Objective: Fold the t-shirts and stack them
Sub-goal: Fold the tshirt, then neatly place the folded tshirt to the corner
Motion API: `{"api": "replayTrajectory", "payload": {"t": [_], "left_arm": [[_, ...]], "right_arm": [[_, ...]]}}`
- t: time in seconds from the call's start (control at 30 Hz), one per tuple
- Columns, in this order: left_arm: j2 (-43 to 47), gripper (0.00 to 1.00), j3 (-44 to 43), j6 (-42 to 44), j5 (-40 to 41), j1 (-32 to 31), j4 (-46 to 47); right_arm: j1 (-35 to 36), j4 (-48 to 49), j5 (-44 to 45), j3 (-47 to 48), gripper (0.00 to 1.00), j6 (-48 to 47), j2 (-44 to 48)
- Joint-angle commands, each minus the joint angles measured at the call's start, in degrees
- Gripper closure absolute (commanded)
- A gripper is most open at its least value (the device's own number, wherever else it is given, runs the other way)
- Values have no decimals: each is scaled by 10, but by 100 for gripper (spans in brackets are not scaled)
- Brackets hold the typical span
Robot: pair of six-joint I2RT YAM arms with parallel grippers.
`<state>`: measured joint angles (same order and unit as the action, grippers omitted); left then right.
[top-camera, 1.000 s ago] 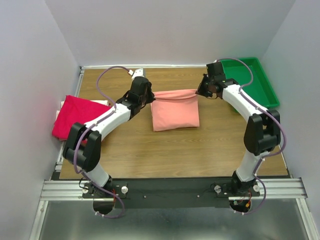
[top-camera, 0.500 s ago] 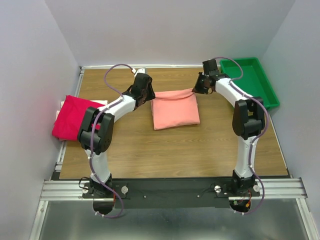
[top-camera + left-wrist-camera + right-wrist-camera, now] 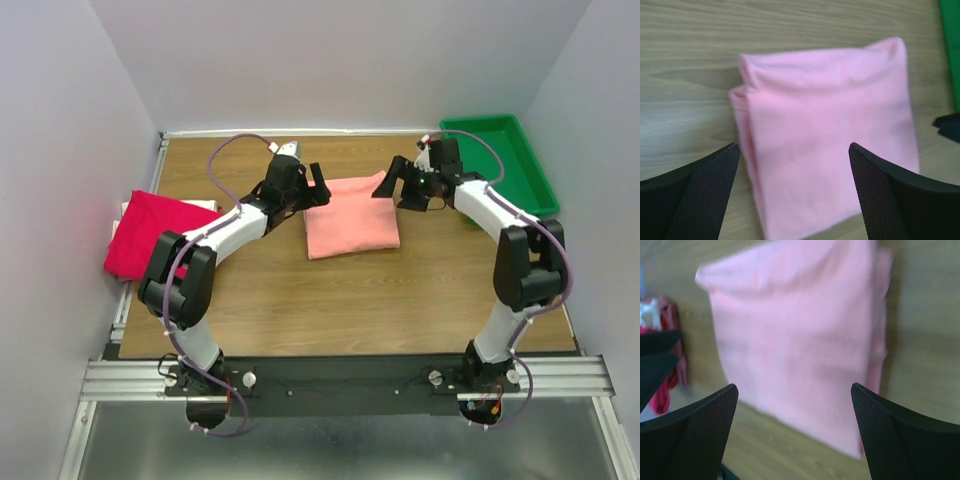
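Magenta-red t-shirt (image 3: 150, 235): left edge of frame, stacked on white cloth. Salmon t-shirt (image 3: 350, 220): folded, centre frame. My left gripper (image 3: 318, 184) and right gripper (image 3: 390, 182) at its upper corners, jaws wide, empty. Risk: a fingertip snags cloth on withdrawal and spoils the fold.

— Can we read any word, number or brand here?

— No, we find nothing legible in any view. The salmon t-shirt (image 3: 830, 140) and the magenta t-shirt (image 3: 145, 235) look plain to us, and the white patch (image 3: 649, 315) at the magenta one's edge is too blurred for us to tell.
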<state>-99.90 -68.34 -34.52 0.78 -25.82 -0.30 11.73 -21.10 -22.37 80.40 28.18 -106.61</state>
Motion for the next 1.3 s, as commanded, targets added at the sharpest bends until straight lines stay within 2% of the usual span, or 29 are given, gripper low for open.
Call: {"api": "replayTrajectory", "payload": {"t": [0.0,0.03,0.13,0.43,0.6,0.77,0.93,1.0,1.1,1.27], "left_arm": [[12,3,45,-21,-69,-31,58],[1,3,50,-25,-74,-41,65],[-17,3,51,-27,-80,-49,67],[-41,2,100,-29,-61,-43,72],[-39,2,135,-28,-52,-41,71],[-3,2,139,-22,-24,-40,35],[102,2,166,-28,35,-40,10],[127,2,177,-25,55,-39,4],[125,2,175,-18,77,-37,4],[56,2,112,-9,91,-34,-27]], "right_arm": [[7,130,-150,-152,0,38,79],[9,164,-186,-191,0,47,91],[9,180,-203,-204,0,39,81],[8,179,-140,-204,0,31,-35],[8,177,-102,-244,0,12,-17],[6,142,-103,-230,0,-3,49],[6,126,-73,-274,0,-1,204],[7,119,-32,-306,0,5,256],[6,111,24,-392,0,29,393],[6,101,40,-455,0,49,523]]}}
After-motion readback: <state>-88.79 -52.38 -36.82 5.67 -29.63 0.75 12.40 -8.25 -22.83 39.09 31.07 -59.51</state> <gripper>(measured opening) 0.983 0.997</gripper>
